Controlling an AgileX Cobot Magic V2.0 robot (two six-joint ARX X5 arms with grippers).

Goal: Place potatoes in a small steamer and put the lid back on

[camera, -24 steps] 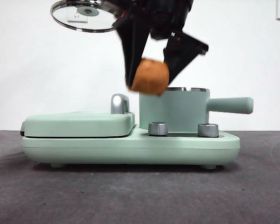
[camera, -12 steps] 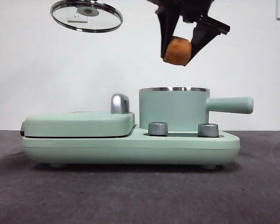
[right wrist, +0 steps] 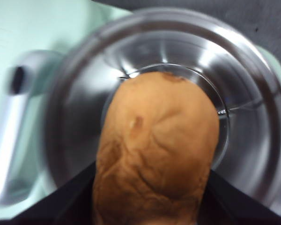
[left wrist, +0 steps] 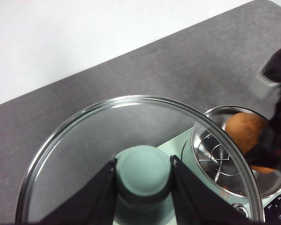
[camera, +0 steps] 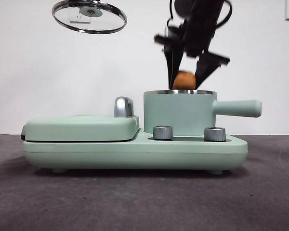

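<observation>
The right gripper (camera: 185, 81) hangs straight over the steamer (camera: 179, 112), its two black jaws clamped on the potato (camera: 184, 80). In the front view the potato's lower part dips just behind the steel rim, with its top above the rim. In the right wrist view the potato (right wrist: 157, 150) fills the space between the jaws, and below it lies the shiny steel inside of the steamer (right wrist: 253, 122) with a wire rack at the bottom. Whether the potato touches the rack cannot be told.

The left gripper (left wrist: 143, 180) grips the green knob of the lid (left wrist: 84, 140) between its jaws. In the front view the lid (camera: 89, 16) hangs tilted, high at the upper left, well apart from the steamer and above the griddle (camera: 82, 127). The left wrist view looks through the glass to the gray table (left wrist: 107, 79), with the steamer (left wrist: 215, 154) and the potato (left wrist: 246, 133) beyond the lid's rim.

The steamer's handle (camera: 237, 108) points right. Two steel dials (camera: 163, 133) sit on the near face of the base (camera: 135, 153).
</observation>
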